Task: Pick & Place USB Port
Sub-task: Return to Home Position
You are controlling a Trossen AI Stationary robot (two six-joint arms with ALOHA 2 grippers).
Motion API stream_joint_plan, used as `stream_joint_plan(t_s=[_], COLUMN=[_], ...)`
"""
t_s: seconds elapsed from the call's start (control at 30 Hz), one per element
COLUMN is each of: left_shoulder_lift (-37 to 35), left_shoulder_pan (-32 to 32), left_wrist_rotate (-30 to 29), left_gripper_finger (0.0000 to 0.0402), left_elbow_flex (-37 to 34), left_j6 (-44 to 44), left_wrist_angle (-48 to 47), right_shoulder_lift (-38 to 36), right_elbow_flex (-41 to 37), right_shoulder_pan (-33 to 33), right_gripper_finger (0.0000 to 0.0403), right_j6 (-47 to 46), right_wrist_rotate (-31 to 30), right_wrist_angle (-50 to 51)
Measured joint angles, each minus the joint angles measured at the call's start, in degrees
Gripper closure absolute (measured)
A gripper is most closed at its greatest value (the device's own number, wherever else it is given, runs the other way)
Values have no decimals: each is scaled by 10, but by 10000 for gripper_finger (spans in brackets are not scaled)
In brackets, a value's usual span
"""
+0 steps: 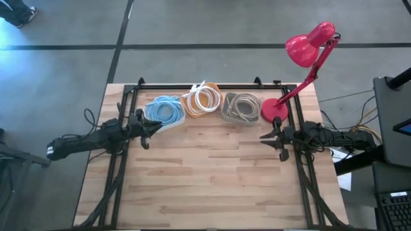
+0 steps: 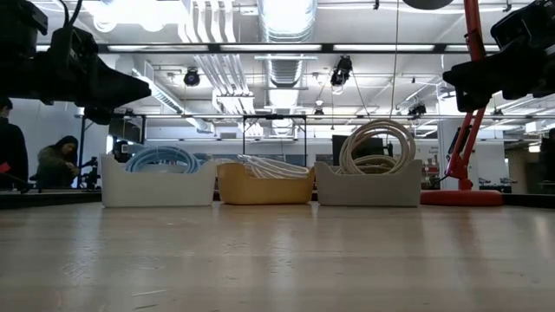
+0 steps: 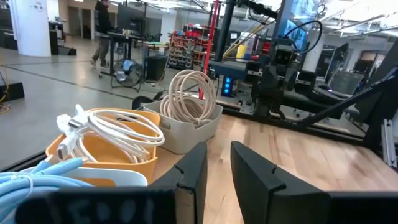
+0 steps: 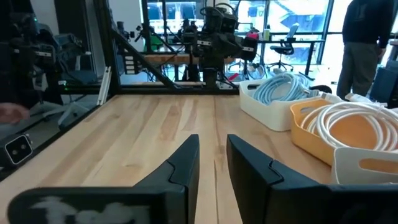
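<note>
White charger cable [image 4: 320,119] coiled loosely in yellow bin [image 2: 264,189]

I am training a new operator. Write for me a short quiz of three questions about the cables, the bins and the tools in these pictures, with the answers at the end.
1. In which bin does the light blue cable lie?
A) yellow
B) gray
C) white
2. True or false: the left tool is shut on a cable.
3. Fill in the gap: the red lamp stands beside the ____ bin.

Key
1. C, the white bin.
2. False. The left tool is nearly shut and empty, and so is the right tool.
3. Gray: the gray bin.
</note>
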State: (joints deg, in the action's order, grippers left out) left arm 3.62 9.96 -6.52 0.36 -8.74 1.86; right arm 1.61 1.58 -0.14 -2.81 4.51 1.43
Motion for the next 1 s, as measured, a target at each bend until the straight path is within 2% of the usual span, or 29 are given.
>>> stream_joint_plan(t_s=[0.3, 0.77, 1.0], left_shoulder_lift=[0, 0, 0], left_shoulder_pan=[0, 0, 0], left_wrist_rotate=[-2, -2, -2], left_gripper_finger=[326, 325, 321], left_elbow_flex=[0, 0, 0], left_j6=[-1, -1, -1], left_wrist_angle=[3, 5, 5], right_shoulder_lift=[0, 0, 0], right_elbow_flex=[0, 0, 0], right_shoulder_pan=[0, 0, 0], right_gripper_finger=[317, 339, 335], right_j6=[0, -1, -1], right_wrist_rotate=[0, 0, 0], right_wrist_angle=[0, 0, 0])
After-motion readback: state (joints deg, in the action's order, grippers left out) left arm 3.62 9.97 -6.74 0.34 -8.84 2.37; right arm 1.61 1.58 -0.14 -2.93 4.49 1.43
